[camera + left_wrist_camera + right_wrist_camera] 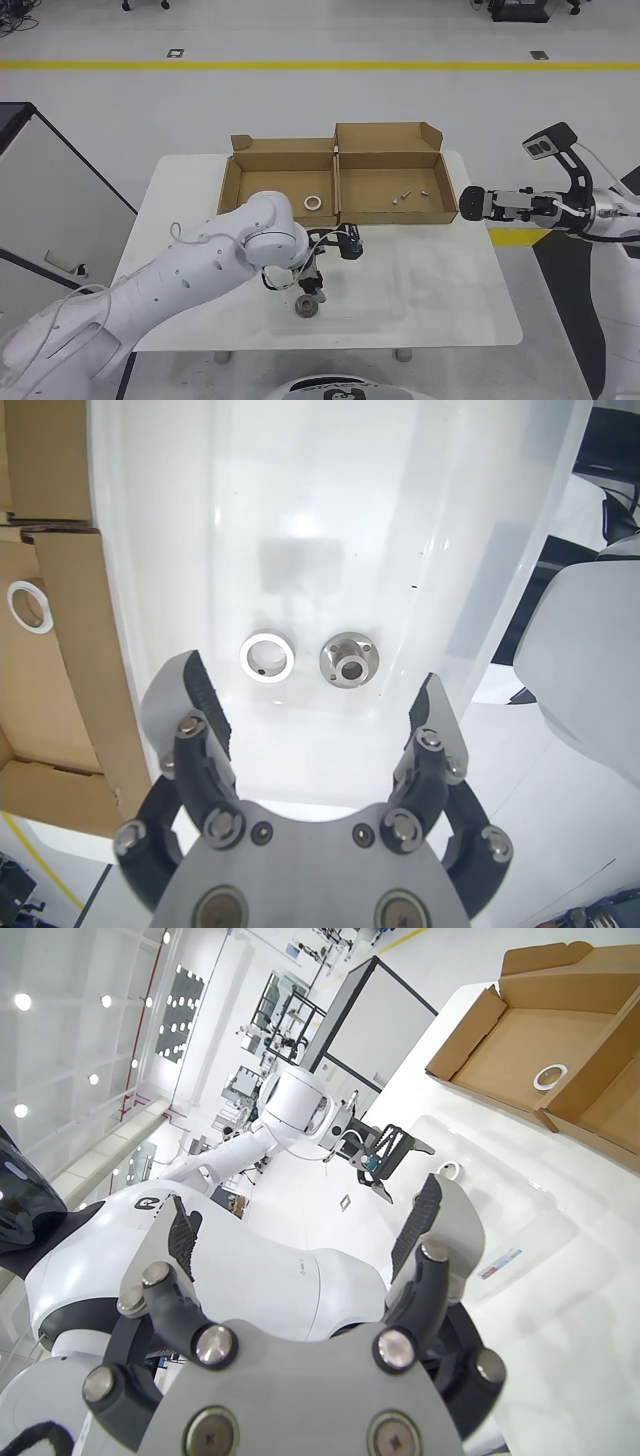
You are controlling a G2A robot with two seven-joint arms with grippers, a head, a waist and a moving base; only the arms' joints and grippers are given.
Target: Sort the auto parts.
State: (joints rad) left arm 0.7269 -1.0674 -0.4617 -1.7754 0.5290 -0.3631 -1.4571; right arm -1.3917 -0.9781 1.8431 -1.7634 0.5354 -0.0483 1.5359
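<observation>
A metal collar ring (266, 656) and a flanged hub (349, 666) lie close side by side but apart on the white table (450, 300), near its front edge and left of centre, the ring on the far side of the hub. They seem to rest in a clear shallow tray (555, 1208). The left gripper (311, 666) hangs above the pair with its jaws spread wide, holding nothing. Farther back stand two open cardboard boxes, touching: the left box (270, 190) holds a white ring (313, 202), and the right box (370, 185) holds three small metal pieces (400, 197). The right gripper (305, 1198) is also spread wide and empty, held just right of the right box, past the table's right side.
</observation>
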